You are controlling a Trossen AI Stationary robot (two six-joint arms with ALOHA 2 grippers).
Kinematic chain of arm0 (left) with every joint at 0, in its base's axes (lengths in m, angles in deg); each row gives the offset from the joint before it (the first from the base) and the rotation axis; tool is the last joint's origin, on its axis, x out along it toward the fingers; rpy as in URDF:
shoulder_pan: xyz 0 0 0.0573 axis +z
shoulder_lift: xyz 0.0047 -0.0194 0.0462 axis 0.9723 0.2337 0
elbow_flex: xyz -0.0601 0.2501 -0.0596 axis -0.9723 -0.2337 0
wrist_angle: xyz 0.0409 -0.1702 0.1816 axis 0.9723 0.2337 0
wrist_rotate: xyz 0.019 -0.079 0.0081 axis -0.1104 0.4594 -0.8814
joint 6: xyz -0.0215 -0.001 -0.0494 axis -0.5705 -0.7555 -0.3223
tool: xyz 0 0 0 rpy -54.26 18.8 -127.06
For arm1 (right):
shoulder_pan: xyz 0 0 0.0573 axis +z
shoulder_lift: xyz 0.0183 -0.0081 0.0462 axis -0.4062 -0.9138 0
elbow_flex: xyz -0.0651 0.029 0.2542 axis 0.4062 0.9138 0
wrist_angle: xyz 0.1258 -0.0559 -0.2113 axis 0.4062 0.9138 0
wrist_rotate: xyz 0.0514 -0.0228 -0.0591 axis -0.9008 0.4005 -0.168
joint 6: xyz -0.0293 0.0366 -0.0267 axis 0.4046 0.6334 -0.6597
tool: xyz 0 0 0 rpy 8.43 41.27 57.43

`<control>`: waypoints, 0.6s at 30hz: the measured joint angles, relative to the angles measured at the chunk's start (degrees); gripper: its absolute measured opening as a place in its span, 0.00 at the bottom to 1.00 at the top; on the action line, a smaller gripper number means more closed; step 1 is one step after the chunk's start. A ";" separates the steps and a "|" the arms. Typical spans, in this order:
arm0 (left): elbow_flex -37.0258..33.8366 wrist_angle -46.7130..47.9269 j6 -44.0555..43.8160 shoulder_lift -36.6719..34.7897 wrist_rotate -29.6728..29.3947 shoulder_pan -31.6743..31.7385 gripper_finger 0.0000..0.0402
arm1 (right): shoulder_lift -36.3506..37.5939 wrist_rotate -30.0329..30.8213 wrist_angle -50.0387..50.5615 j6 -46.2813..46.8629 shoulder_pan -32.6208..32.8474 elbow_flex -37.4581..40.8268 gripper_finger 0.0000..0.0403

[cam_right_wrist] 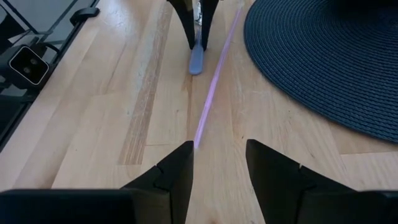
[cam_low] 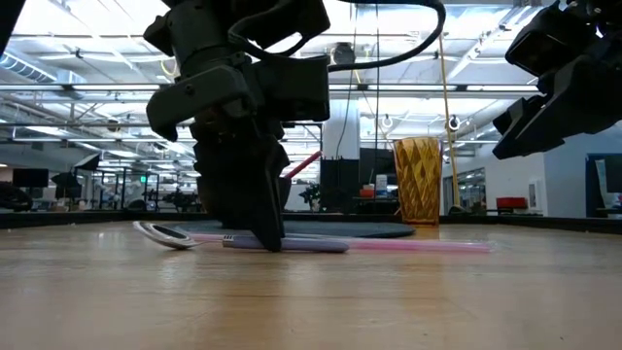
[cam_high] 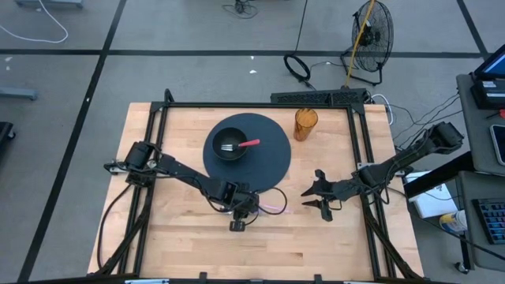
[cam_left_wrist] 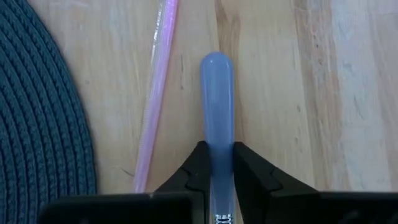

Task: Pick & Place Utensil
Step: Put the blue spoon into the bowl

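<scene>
1. The left gripper (cam_left_wrist: 217, 163) is standing down on the light wooden table (cam_high: 189, 244), just beside the near edge of the round dark woven placemat (cam_high: 268, 162), and its two dark fingers are closing on the pale blue plastic handle of a spoon (cam_left_wrist: 217, 99).
2. The spoon is lying flat on the wood; in the low view its shiny metal bowl (cam_low: 163, 234) is pointing away from the fingers.
3. A thin pink plastic straw (cam_left_wrist: 155, 99) is lying just beside the handle, almost parallel with it, but apart from it.
4. The right gripper (cam_right_wrist: 217, 163) is waiting near the table's right side with its fingers apart and holding nothing.
5. On the placemat a black bowl (cam_high: 230, 146) is already holding a utensil with a red handle (cam_high: 249, 143), and an amber ribbed tumbler (cam_high: 305, 124) is standing beside the mat.
6. I judge the spoon to be light and stiff, not fragile.
7. The smooth rounded handle is probably slippery, so a thin pinch can slide.
8. The fingers are taking it near the middle of the handle; the metal end is perhaps heavier, so the spoon may tilt when lifted.
</scene>
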 joint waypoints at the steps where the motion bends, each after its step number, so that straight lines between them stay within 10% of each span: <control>1: -0.01 0.00 0.15 0.00 -0.01 0.01 0.11 | 0.00 0.00 0.00 0.00 0.00 0.00 0.35; 18: -0.10 1.10 0.86 0.07 4.86 0.49 0.18 | 0.00 0.02 0.00 -0.20 -0.02 0.00 0.35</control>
